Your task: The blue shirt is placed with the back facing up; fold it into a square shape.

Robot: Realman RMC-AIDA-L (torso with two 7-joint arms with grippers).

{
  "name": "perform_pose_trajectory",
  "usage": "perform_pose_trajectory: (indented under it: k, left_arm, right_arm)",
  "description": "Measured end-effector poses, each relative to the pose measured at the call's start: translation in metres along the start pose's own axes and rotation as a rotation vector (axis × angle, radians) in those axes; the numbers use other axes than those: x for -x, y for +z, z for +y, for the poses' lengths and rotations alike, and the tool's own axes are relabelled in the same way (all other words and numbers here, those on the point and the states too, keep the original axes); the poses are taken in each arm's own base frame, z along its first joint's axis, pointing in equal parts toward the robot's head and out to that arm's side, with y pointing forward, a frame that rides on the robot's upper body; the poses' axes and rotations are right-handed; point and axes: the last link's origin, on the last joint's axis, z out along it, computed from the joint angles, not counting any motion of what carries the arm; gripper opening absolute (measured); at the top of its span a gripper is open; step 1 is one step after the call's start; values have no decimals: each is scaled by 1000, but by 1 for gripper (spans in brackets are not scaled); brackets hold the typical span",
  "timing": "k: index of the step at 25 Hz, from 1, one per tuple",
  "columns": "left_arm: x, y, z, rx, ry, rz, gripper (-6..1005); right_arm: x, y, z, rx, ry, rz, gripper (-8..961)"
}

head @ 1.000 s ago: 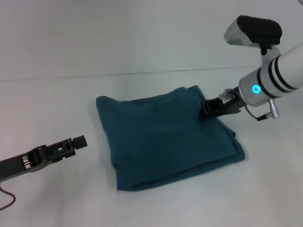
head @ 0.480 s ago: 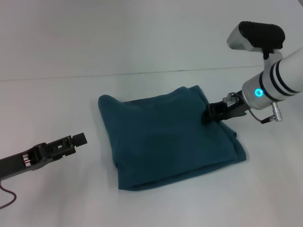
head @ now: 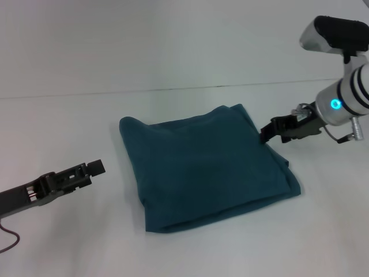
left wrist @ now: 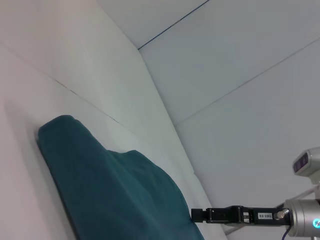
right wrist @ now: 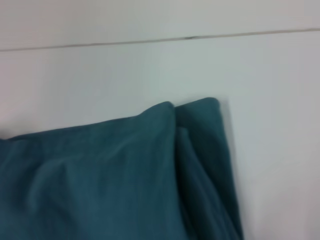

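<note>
Now blue shirt [head: 204,167] folded, beside right gripper [head: 267,131].

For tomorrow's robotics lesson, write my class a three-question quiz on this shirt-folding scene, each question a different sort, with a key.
1. True or false: the blue shirt lies folded into a rough square.
2. Which hand is nearer the shirt? A) left hand B) right hand
3. Fill in: the shirt rests on a white ____.

Key: 1 true; 2 B, at the shirt's edge; 3 table.
</note>
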Motion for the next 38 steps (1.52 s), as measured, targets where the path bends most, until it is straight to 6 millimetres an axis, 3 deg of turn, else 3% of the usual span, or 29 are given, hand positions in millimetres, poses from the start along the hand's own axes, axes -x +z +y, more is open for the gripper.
perform_pose_trajectory:
  k: [7, 15, 23, 27, 29, 34, 38]
  left_arm:
    - [0, 0, 0, -1, -1, 4, 937]
    - [-3, -5, 0, 3, -30, 11, 936]
    - [-1, -6, 8, 34, -98, -60, 936]
    - [2, 9, 6, -36, -219, -167, 936]
    - [1, 26, 2, -98, -269, -194, 936]
    - [-6, 67, 1, -175, -260, -196, 936]
    - [-14, 85, -3, -242, -235, -182, 937]
  right_arm:
    - [2, -13, -14, 20, 39, -22, 551]
    - [-4, -54, 4, 478, 72, -94, 563]
    - [-21, -66, 1, 670, -33, -124, 577]
    - [-27, -78, -16, 714, -8, -198, 583]
    - [-25, -82, -25, 702, 24, -209, 599]
    - [-17, -94, -47, 653, 89, -217, 667]
    - [-15, -99, -62, 619, 143, -237, 721]
